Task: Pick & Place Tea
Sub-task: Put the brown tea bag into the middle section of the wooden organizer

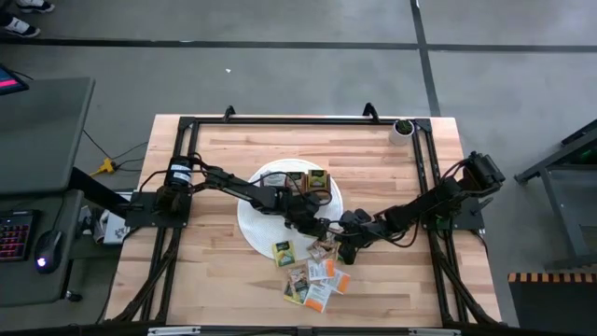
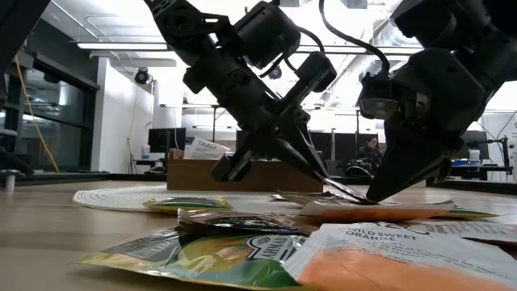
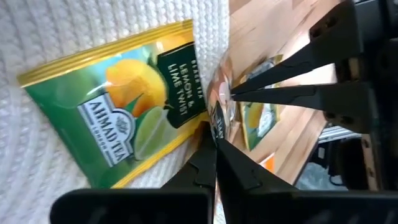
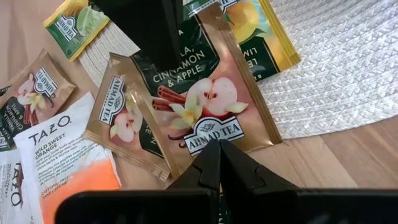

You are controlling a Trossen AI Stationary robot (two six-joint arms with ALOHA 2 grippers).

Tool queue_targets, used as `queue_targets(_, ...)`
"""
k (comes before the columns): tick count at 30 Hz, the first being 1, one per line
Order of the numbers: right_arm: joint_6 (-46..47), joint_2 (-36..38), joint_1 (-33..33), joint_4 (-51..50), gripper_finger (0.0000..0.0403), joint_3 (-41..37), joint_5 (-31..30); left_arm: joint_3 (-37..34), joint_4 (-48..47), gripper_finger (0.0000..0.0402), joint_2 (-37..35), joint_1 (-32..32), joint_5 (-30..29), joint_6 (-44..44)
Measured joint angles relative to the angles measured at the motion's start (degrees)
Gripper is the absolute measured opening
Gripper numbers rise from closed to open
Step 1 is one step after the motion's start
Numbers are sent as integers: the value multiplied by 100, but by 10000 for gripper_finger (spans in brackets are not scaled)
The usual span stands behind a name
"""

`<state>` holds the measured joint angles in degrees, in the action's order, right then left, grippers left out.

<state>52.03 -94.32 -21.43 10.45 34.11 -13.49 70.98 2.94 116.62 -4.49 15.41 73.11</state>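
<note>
The brown apple-cinnamon tea packet (image 4: 211, 106) lies at the edge of the white woven mat (image 1: 256, 219), half on it, half on the counter (image 1: 224, 159). Both pincers meet on this packet.

Left pincer (image 3: 216, 134): tips pressed together, pinching the packet's edge, which shows edge-on between them in its wrist view. The green lemon-lime packet (image 3: 124, 118) lies flat on the mat just beside it, not gripped.

Right pincer (image 4: 217, 146): tips pressed together, resting at the same packet's lower edge. From its wrist view you can't tell whether it pinches paper or only pins the packet down. I'd read it as steadying, not carrying.

Step in hand, as I judge it: pick, grip just made by the left arm; lift not started, since the low view shows both tips down at counter level.

The rest of the tea (image 1: 312, 280) sits in a loose pile on the counter nearer the front edge, some overlapping. The wooden box (image 1: 312, 180) stands on the mat beyond, with packets already in it.

Next move calls for:
- right tips off the packet first, or the paper tears or slips
- straight lift; check that a single packet comes up, as another brown packet (image 4: 130, 121) is tucked under it
- carry to the box, drop into a compartment
</note>
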Motion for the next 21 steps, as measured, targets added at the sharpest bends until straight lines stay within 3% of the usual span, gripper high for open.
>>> queue_targets(9,-96,181,0,12,0,-9,70,0,-11,0,0,0,-8,-104)
queue_targets(21,-487,1712,15,-524,0,-9,-121,-4,-13,0,-295,0,-52,-435)
